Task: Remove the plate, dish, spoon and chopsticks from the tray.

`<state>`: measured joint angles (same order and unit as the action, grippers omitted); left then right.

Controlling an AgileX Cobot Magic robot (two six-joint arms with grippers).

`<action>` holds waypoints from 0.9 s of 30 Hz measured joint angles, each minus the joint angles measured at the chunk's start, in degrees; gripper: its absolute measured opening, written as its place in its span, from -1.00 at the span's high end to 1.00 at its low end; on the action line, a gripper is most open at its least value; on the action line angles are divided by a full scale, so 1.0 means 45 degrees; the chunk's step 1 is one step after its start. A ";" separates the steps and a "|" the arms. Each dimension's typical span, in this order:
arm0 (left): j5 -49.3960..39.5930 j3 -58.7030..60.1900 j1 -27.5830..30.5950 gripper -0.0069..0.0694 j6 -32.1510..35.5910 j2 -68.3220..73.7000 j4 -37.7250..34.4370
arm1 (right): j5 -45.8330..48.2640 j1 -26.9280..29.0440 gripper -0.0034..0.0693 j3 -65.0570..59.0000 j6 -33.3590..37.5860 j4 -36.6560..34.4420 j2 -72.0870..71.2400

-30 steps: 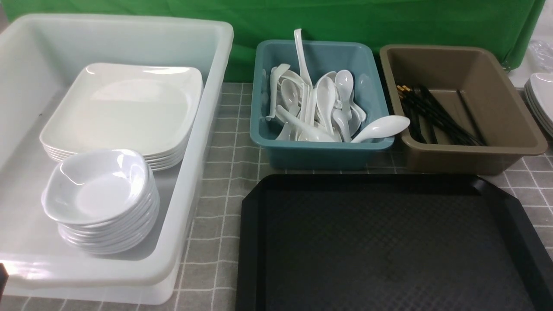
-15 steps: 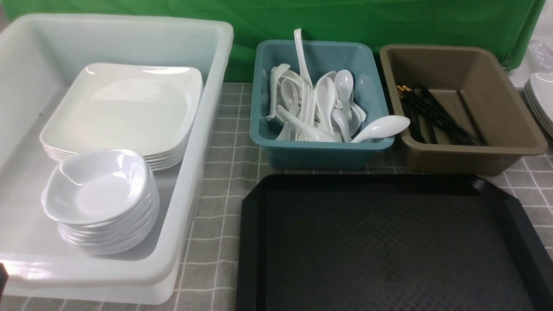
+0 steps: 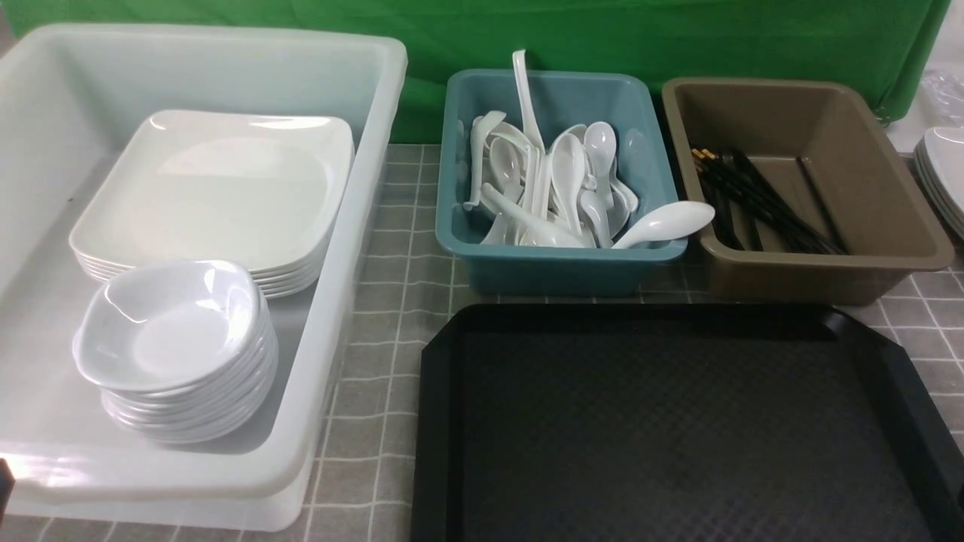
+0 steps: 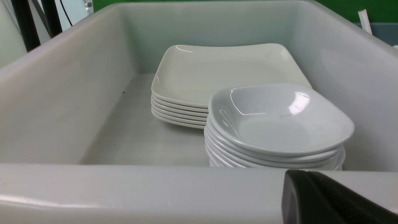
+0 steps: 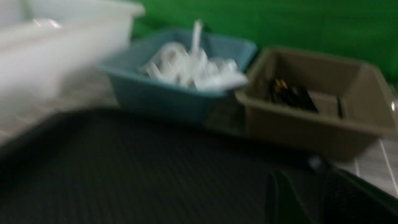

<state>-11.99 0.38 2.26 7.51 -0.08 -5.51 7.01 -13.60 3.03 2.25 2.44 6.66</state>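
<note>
The black tray [image 3: 678,421] lies near the front with a bare floor. White square plates [image 3: 226,188] and a stack of small dishes [image 3: 169,331] sit in the white tub [image 3: 361,226]. Spoons [image 3: 557,188] fill the teal tub [image 3: 557,267], and one spoon [image 3: 666,222] rests across its front rim. Black chopsticks [image 3: 753,199] lie in the brown tub [image 3: 828,278]. My left gripper [image 4: 300,180] is shut and empty, just outside the white tub's near wall, in front of the dishes [image 4: 276,121]. My right gripper [image 5: 306,186], blurred, hangs over the tray's near right part with a gap between its fingers and nothing in it.
More white plates [image 3: 941,165] are stacked at the far right edge of the table. A green backdrop closes off the back. A grey checked cloth covers the table between the tubs and the tray.
</note>
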 joint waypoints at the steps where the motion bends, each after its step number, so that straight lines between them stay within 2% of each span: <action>1: 0.0000 0.0000 0.0000 0.81 0.0000 0.0000 0.0050 | 0.0757 0.0857 0.26 -0.0581 -0.0021 -0.0047 -0.0277; 4: 0.0000 0.0000 0.0000 0.81 0.0000 0.0000 0.0136 | 0.1328 0.1999 0.26 -0.0787 0.0065 -0.0115 -0.1148; 7: -0.0035 0.0000 0.0000 0.81 0.0000 0.0000 0.0148 | 0.1328 0.2516 0.26 -0.0787 0.0068 -0.0148 -0.1435; 27: -0.0021 0.0000 0.0000 0.81 0.0015 0.0000 0.0227 | 0.1584 0.2599 0.26 -0.0787 0.0067 -0.0224 -0.1463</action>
<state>-12.08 0.38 2.26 7.58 -0.08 -4.49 14.14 -1.90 -0.51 2.55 1.43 0.08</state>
